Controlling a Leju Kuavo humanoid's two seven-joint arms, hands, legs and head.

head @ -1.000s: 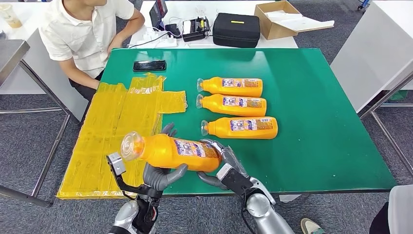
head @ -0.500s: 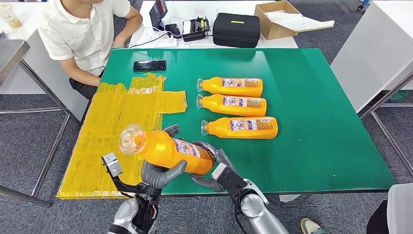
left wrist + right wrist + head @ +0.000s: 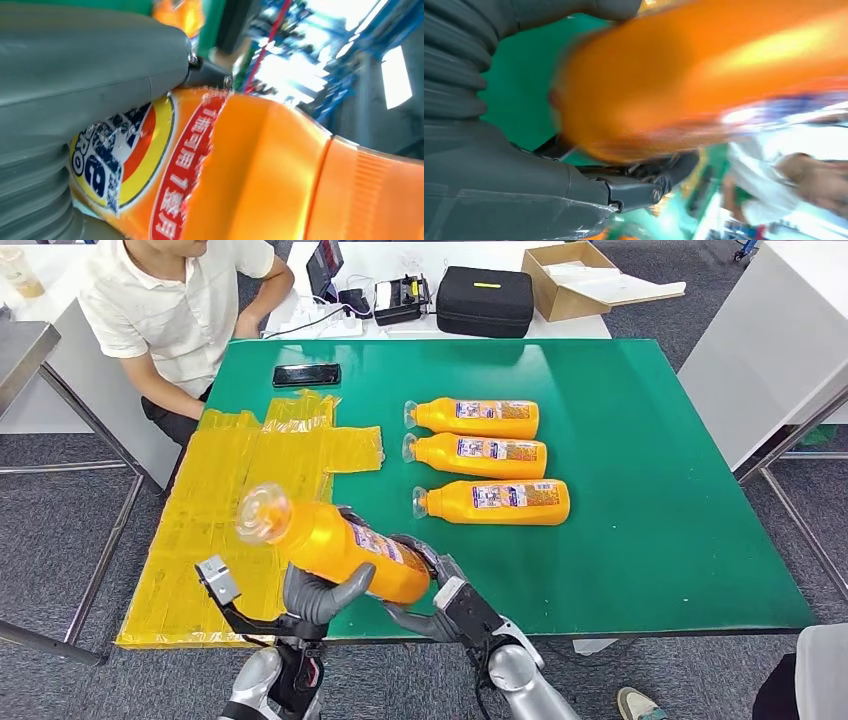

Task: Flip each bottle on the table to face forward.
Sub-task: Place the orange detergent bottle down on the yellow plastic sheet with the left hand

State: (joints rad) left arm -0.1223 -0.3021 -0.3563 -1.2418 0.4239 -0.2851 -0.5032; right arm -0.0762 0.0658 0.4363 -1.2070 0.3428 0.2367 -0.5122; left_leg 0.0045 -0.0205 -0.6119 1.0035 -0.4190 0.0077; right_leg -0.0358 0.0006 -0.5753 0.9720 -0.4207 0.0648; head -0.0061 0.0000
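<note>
Green felt covers the work table [image 3: 640, 540], and over its near edge both hands are on one orange plastic bottle with a clear cap [image 3: 335, 545]. It is lifted off the surface and tilted, cap raised toward the robot's left, base lower toward its right. The left hand [image 3: 320, 595] cups the bottle from beneath, its thick grey thumb pressed on the printed label, as the left wrist view confirms [image 3: 90, 90]. The right hand [image 3: 425, 590] is letting go of the base end, fingers still under the orange body, which looms blurred across the right wrist view [image 3: 704, 75].

Judging by this pose, the step in hand is the flip itself: the bottle is mid-turn between two hands, not yet set down. The next move likely calls for turning it end for end in the left hand alone until the cap points right, once the right hand has let go.

Farther out, three matching orange bottles [image 3: 478, 455] lie in a neat column at mid-table, caps to the left, labels showing. Yellow crinkled plastic sheeting [image 3: 250, 470] spreads over the table's left side, a black phone [image 3: 307, 374] beyond it, and a seated person in a white shirt [image 3: 160, 310] at the far corner.
</note>
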